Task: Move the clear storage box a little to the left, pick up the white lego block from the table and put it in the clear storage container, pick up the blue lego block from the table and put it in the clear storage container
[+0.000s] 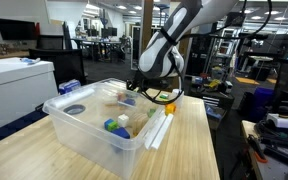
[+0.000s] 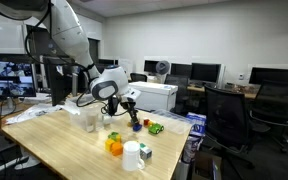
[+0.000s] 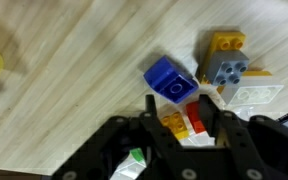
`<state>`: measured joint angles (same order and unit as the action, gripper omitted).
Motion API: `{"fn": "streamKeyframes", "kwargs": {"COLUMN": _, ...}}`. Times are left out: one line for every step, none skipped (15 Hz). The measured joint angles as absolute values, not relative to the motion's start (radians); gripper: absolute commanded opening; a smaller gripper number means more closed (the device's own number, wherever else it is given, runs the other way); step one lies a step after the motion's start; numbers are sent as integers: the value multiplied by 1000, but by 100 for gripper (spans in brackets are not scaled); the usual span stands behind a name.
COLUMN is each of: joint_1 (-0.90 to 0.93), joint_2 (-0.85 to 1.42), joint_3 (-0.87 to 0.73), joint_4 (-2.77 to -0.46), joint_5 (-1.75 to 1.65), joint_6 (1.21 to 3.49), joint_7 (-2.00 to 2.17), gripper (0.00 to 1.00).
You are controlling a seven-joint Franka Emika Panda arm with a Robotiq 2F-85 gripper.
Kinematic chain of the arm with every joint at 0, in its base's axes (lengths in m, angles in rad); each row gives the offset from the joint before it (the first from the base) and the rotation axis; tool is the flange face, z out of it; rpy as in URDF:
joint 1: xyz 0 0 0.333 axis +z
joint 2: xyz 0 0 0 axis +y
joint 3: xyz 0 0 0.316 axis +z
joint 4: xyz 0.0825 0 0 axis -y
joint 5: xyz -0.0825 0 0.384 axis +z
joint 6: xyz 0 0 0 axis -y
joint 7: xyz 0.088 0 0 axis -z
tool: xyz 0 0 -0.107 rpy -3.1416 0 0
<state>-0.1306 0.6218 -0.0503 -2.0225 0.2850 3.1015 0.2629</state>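
Note:
In the wrist view my gripper point(image 3: 182, 100) is opening around the white lego block point(image 3: 187, 124), a small piece with orange and red bricks on it, low over the wooden table. The blue lego block point(image 3: 170, 80) lies on the table just past my fingertips. The clear storage box point(image 1: 89, 130) stands on the table in an exterior view, and my gripper point(image 1: 142, 95) is behind its far rim, outside it. In the other exterior view, my gripper point(image 2: 134, 120) hangs close to the tabletop.
A yellow, grey and white brick cluster point(image 3: 234, 68) lies right of the blue block. Blue and green pieces point(image 1: 112, 126) sit inside the box. A yellow thing point(image 1: 169, 106) lies beside the box. A green block point(image 2: 156, 128), an orange piece point(image 2: 112, 146) and a white cup point(image 2: 132, 156) are on the table.

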Motion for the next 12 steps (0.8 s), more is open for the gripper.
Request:
{"fn": "streamKeyframes", "kwargs": {"joint_1": -129, "joint_2": 623, "joint_3": -60, "joint_4": -2023, "joint_5": 285, "joint_6": 3097, "joint_7": 263, "gripper": 85}}
{"fn": "streamKeyframes", "kwargs": {"joint_1": -126, "joint_2": 625, "joint_3": -78, "joint_4": -2024, "joint_5": 284, "joint_6": 3096, "joint_7": 263, "gripper": 92}}
{"fn": "streamKeyframes", "kwargs": {"joint_1": -125, "joint_2": 626, "joint_3": -87, "joint_4": -2024, "joint_5": 283, "joint_6": 3096, "joint_7": 263, "gripper": 98}}
{"fn": "streamKeyframes", "kwargs": {"joint_1": -125, "joint_2": 626, "joint_3": -97, "joint_4": -2025, "joint_5": 282, "joint_6": 3096, "joint_7": 263, "gripper": 99}}
{"fn": "streamKeyframes", "kwargs": {"joint_1": -124, "joint_2": 626, "joint_3": -105, "joint_4": -2025, "joint_5": 281, "joint_6": 3096, "joint_7": 262, "gripper": 88}}
{"fn": "streamKeyframes", "kwargs": {"joint_1": -125, "joint_2": 626, "joint_3": -106, "joint_4": -2024, "joint_5": 281, "joint_6": 3096, "joint_7": 262, "gripper": 99}}
{"fn": "streamKeyframes", "kwargs": {"joint_1": -125, "joint_2": 626, "joint_3": -105, "joint_4": -2024, "joint_5": 281, "joint_6": 3096, "joint_7": 262, "gripper": 100}}
{"fn": "streamKeyframes", "kwargs": {"joint_1": -125, "joint_2": 626, "joint_3": -104, "joint_4": -2023, "joint_5": 281, "joint_6": 3096, "joint_7": 262, "gripper": 100}}
{"fn": "streamKeyframes", "kwargs": {"joint_1": -126, "joint_2": 627, "joint_3": -98, "joint_4": -2022, "joint_5": 281, "joint_6": 3096, "joint_7": 262, "gripper": 100}}
{"fn": "streamKeyframes", "kwargs": {"joint_1": -126, "joint_2": 628, "joint_3": -91, "joint_4": -2022, "joint_5": 281, "joint_6": 3096, "joint_7": 262, "gripper": 100}}
{"fn": "streamKeyframes", "kwargs": {"joint_1": -125, "joint_2": 630, "joint_3": -83, "joint_4": -2021, "joint_5": 281, "joint_6": 3096, "joint_7": 262, "gripper": 100}}
{"fn": "streamKeyframes", "kwargs": {"joint_1": -126, "joint_2": 633, "joint_3": -77, "joint_4": -2020, "joint_5": 281, "joint_6": 3096, "joint_7": 262, "gripper": 100}}
